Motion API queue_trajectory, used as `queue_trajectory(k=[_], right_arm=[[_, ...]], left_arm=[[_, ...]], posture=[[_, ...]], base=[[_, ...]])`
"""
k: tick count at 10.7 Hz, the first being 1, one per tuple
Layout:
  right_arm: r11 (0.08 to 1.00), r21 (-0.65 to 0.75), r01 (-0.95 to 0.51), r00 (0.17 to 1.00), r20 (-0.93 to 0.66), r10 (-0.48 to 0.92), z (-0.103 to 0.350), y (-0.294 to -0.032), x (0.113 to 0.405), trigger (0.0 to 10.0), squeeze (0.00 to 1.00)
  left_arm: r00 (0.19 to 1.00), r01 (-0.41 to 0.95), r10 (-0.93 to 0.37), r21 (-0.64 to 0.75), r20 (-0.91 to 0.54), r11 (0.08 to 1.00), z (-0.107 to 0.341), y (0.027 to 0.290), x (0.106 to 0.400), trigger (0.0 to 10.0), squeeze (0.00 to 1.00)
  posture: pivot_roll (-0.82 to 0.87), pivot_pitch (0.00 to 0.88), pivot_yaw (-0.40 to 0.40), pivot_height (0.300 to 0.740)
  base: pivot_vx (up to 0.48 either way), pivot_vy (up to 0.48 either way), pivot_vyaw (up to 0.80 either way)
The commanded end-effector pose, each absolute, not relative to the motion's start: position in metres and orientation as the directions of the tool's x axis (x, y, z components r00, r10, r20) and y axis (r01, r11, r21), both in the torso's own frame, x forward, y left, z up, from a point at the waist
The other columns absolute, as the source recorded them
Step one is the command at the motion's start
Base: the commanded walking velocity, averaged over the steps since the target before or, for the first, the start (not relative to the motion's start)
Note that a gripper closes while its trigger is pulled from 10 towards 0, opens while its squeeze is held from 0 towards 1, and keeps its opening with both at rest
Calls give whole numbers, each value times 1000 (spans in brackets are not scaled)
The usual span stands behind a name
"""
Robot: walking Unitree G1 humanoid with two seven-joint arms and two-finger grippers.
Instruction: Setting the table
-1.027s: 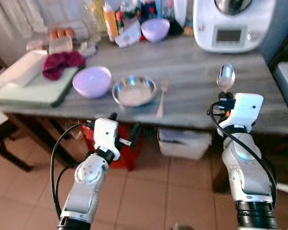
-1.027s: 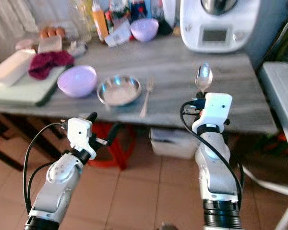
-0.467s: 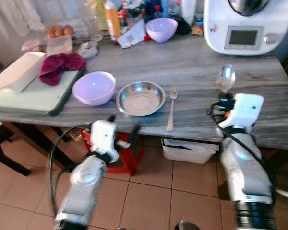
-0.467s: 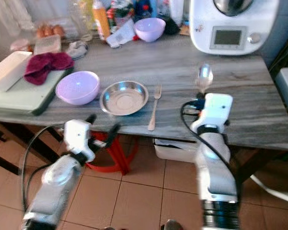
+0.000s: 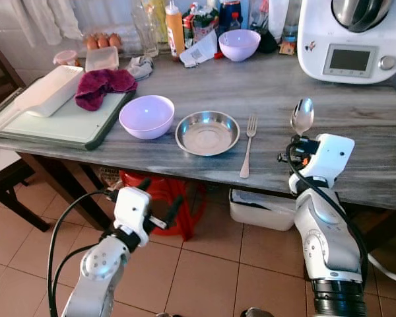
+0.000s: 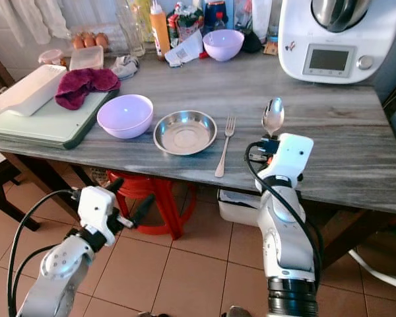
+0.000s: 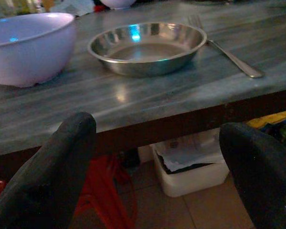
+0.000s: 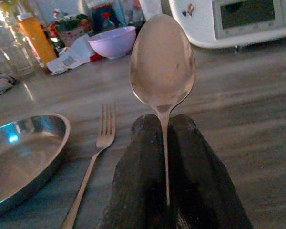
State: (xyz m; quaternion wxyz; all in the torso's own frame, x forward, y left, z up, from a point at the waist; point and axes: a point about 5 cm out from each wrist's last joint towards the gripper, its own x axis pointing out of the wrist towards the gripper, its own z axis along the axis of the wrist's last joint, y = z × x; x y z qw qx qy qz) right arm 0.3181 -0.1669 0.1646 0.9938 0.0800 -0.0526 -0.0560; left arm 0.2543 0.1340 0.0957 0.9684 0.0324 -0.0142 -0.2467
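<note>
One spoon point(image 8: 163, 67) is pinched upright in our right gripper point(image 8: 166, 143) near the table point(image 5: 356, 132) edge, with the fork point(image 5: 246, 146) and steel plate point(image 5: 207, 132) off to its left; next we lay it down beside them. Our left gripper point(image 7: 152, 191) idles open, below the edge

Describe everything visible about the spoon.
The spoon is a plain, shiny metal one with an oval bowl and a thin handle. It stands upright, bowl at the top, its handle pinched between the two black fingers of the right gripper, which are shut on it. It is held in the air near the front edge of the grey table, to the right of the fork. Nothing else touches it.
</note>
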Motion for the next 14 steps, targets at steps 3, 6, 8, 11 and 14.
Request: queue_trajectory(k=[3,6,8,11,14], right_arm=[[957,265,115,991,42,-130,167,-156,333,10000,0],[950,285,127,991,-2,-132,167,-152,352,10000,0],[950,271,154,988,-28,-152,165,-155,358,10000,0],[936,296,191,981,-99,-169,151,-158,362,10000,0],[941,270,207,975,-132,-177,144,-163,366,10000,0]], left_arm=[[873,486,-488,80,8,870,97,136,251,10000,0],[874,484,-485,73,1,872,94,134,250,10000,0],[877,480,-481,72,2,874,94,134,250,10000,0],[877,478,-480,74,4,875,95,134,250,10000,0],[875,482,-483,75,7,873,97,132,250,10000,0]], posture=[[-69,195,88,740],[-59,198,83,740],[-55,196,81,740],[-52,192,78,740],[-54,191,80,740]], base=[[0,0,0],[0,0,0],[0,0,0],[0,0,0],[0,0,0]])
